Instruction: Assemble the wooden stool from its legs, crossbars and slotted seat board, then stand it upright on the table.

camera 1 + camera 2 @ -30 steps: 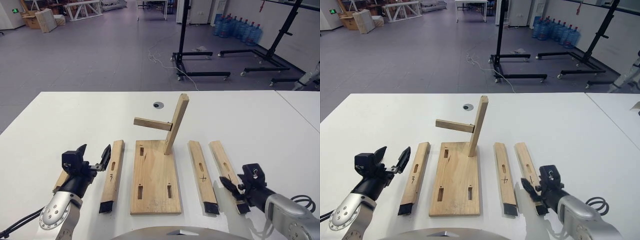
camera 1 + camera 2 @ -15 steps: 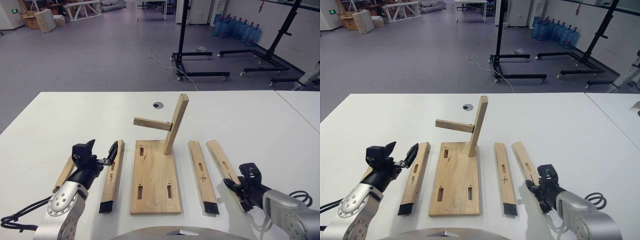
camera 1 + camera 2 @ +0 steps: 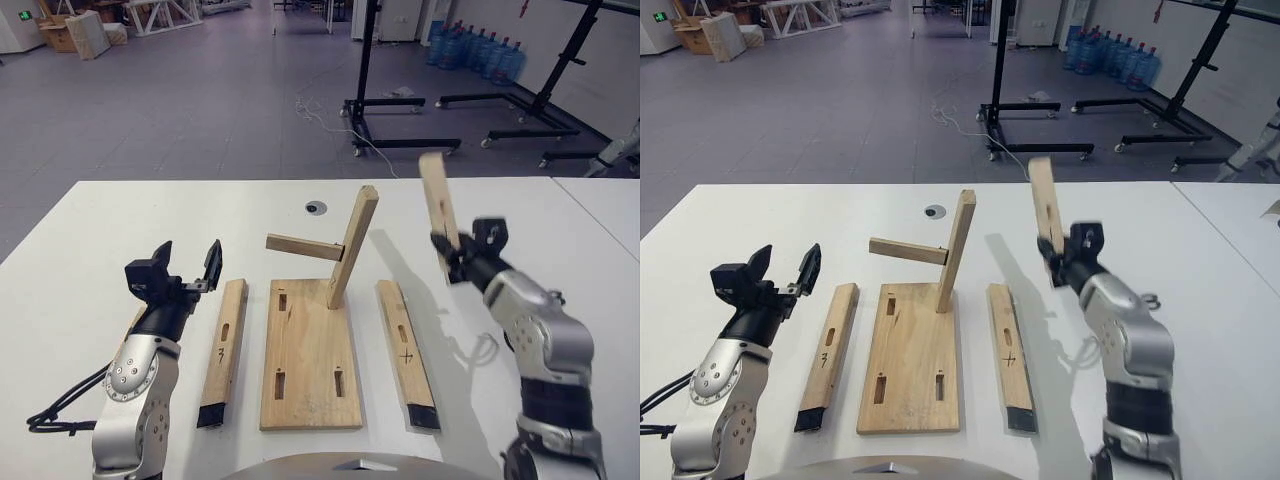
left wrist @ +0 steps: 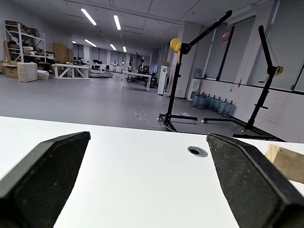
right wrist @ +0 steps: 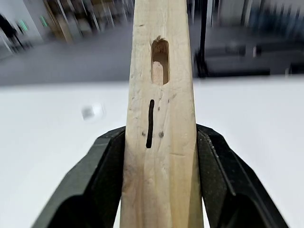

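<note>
Currently the right claw (image 3: pixel 452 252) pinches a slotted leg (image 3: pixel 435 195) near its lower end, holding it upright above the worktop (image 3: pixel 100 230), right of the seat board (image 3: pixel 308 360). This orientation likely suits insertion into a board slot. A second leg (image 3: pixel 354 245), carrying a crossbar (image 3: pixel 305 247), stands in the board. The left claw (image 3: pixel 187 268) is spread and empty beside a flat leg (image 3: pixel 223 345), probably ready to take the leg the right claw holds.

You have a white table (image 3: pixel 120 220), slotted seat board (image 3: pixel 310 360) lying flat at centre, one leg (image 3: pixel 222 345) flat just beside its left edge, another leg (image 3: pixel 403 345) just beside its right, round grommet (image 3: pixel 316 208) beyond.
</note>
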### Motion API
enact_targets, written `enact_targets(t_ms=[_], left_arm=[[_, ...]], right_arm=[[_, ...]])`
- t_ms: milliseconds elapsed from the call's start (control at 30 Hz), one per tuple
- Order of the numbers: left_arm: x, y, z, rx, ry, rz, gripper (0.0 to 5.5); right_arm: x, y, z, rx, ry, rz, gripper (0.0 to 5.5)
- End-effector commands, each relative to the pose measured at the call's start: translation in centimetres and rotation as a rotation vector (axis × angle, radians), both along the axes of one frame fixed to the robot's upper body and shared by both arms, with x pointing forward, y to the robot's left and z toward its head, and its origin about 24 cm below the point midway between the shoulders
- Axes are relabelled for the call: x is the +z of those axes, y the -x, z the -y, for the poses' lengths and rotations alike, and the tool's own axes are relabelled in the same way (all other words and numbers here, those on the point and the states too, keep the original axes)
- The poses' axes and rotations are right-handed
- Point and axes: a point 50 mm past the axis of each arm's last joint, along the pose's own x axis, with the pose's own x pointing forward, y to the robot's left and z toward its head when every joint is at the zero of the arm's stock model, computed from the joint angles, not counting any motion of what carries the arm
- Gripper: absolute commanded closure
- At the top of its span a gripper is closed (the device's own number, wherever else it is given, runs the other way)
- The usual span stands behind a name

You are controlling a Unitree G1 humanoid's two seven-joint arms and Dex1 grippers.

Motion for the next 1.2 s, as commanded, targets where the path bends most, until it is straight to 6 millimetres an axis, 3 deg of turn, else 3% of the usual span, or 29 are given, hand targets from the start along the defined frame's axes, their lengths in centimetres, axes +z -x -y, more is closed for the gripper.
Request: enact_targets(t_ms=[33,133,200,267,400,467,633,800,1033,1200], left_arm=[[1.8,-0.3,0.2,-0.115,0.096,0.105,1.0],[2.0,0.0,1.2,-0.304,0.086,0.073,1.0],[3.0,0.8,1.7,-0.443,0.14,0.099,1.0],[4.2,1.6,2.2,-0.571,0.195,0.133,1.0],[5.6,3.4,4.0,-0.852,0.281,0.128,1.0],[6.3,4.2,4.9,-0.987,0.319,0.119,1.0],[7.2,4.8,5.5,-1.134,0.35,0.085,1.0],[7.5,4.3,4.8,-1.103,0.408,0.088,1.0],[7.0,4.3,5.0,-1.072,0.406,0.074,1.0],[6.4,4.2,5.2,-1.036,0.382,0.054,1.76]], right_arm=[[4.8,-0.7,-0.3,0.237,-0.216,0.269,3.48],[7.7,1.0,-1.4,0.611,-0.556,0.346,3.48],[8.8,2.7,-2.5,0.864,-0.655,0.346,3.48],[8.2,4.8,-5.1,1.106,-0.591,0.23,3.48],[6.2,7.0,-8.5,1.318,-0.487,0.082,3.48],[5.5,7.4,-9.5,1.376,-0.474,0.054,3.48],[3.5,7.2,-11.2,1.424,-0.399,0.02,3.48],[1.8,7.6,-12.2,1.49,-0.248,-0.001,3.48],[0.8,7.4,-11.8,1.543,-0.215,-0.05,3.48],[0.6,7.2,-12.3,1.567,-0.219,-0.06,3.48]])
